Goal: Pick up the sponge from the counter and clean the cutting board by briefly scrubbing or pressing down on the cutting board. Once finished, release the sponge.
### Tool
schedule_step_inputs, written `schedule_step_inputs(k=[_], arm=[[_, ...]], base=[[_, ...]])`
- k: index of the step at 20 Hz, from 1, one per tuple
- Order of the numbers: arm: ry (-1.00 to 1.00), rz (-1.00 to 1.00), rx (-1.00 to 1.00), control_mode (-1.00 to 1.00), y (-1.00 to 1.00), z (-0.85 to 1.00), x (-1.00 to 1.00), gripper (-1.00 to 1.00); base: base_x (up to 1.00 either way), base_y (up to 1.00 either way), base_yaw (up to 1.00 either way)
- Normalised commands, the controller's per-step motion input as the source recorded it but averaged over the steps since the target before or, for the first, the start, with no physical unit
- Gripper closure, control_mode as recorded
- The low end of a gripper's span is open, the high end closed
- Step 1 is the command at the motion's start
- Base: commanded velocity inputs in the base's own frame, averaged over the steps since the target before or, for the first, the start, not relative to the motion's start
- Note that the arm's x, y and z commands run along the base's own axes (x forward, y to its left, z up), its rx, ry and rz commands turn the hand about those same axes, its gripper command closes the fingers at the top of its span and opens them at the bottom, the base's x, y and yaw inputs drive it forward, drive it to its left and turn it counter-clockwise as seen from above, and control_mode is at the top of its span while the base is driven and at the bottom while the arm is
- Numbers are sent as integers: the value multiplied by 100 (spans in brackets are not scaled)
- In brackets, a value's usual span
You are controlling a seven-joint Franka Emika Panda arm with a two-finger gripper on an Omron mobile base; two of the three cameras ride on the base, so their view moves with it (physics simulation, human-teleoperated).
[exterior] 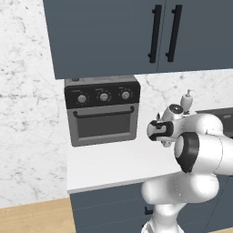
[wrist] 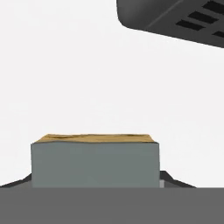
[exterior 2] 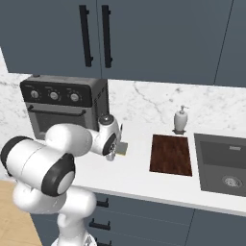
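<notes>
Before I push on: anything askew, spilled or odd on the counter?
Nothing stands out. The cutting board lies flat and square beside the sink, the soap bottle stands upright, and the sponge sits level at the pincer.

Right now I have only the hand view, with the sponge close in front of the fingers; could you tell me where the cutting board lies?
Observer: In the right base view the cutting board lies flat on the counter, to the right of the sponge and apart from it.
Operator: Thank you. What is around the board?
Observer: A sink basin is set in the counter just right of it, and a soap dispenser stands behind it.
Operator: And the dark thing at my top right?
Observer: A toaster oven, standing on the counter against the marble wall.
</notes>
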Motion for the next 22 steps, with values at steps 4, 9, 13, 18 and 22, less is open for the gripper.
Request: schedule_step_inputs(k=[4,9,13,18,22], arm=[[0,19,0,-100,38,0,5,-100],[-1,13,-1,-100,7,0,0,-100],[0,5,0,-100,0,13,0,-100],[0,16,0,-100,0,68,-26,-100],[0,19,0,-100,2,98,-86,-100]], base=[[0,0,0],[0,0,0],[0,0,0],[0,0,0],[0,0,0]])
